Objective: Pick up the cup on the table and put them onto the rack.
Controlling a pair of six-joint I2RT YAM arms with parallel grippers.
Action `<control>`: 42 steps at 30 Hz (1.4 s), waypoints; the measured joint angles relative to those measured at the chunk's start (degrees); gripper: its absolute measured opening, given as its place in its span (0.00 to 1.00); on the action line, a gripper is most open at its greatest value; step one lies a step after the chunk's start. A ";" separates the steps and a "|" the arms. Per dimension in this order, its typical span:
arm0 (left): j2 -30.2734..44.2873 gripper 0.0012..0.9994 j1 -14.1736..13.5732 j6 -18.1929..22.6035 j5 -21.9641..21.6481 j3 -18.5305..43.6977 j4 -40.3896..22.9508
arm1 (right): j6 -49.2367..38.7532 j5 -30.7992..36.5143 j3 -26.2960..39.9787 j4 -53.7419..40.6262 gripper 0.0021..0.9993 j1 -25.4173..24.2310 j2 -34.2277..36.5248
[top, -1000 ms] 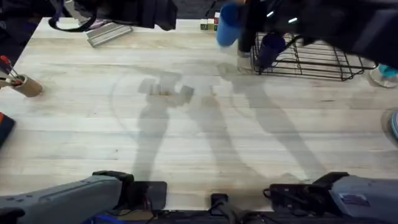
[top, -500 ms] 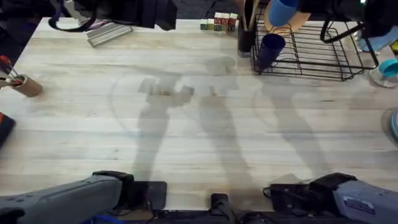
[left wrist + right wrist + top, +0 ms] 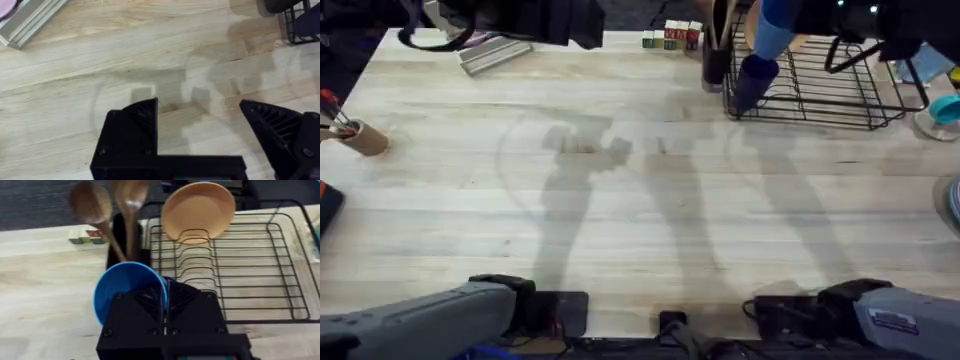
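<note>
The bright blue cup (image 3: 775,25) (image 3: 127,292) hangs over the left end of the black wire rack (image 3: 840,95) (image 3: 250,280), tilted, with my right gripper (image 3: 166,300) shut on its rim. Just below it, the dark navy cup (image 3: 752,80) (image 3: 306,24) stands in the rack's left end. My left gripper (image 3: 205,122) is open above bare table near the back left, holding nothing, well apart from both cups.
A black utensil holder (image 3: 125,240) with wooden spoons stands against the rack's left side. An orange plate (image 3: 197,210) leans in the rack's back. A grey tray organiser (image 3: 495,52), small blocks (image 3: 670,38) and a pen pot (image 3: 360,137) line the edges.
My right gripper carried the blue cup rightward from near the utensil holder to over the rack's left end, above the navy cup. The left arm has not moved.
</note>
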 joint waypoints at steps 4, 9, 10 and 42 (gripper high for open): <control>-0.02 1.00 0.00 -0.02 0.00 0.00 0.01 | 1.48 -0.07 0.00 -0.09 0.03 -2.89 1.23; -0.02 1.00 0.00 -0.02 0.00 0.00 0.01 | 2.64 -3.79 0.00 -0.12 0.03 -3.84 5.06; -0.02 1.00 0.00 -0.02 0.00 0.00 0.01 | 2.69 -3.94 0.00 -0.09 0.03 -3.84 5.40; -0.01 1.00 0.00 -0.02 0.00 0.00 0.01 | 2.84 -4.59 0.00 0.17 0.20 -3.91 12.38</control>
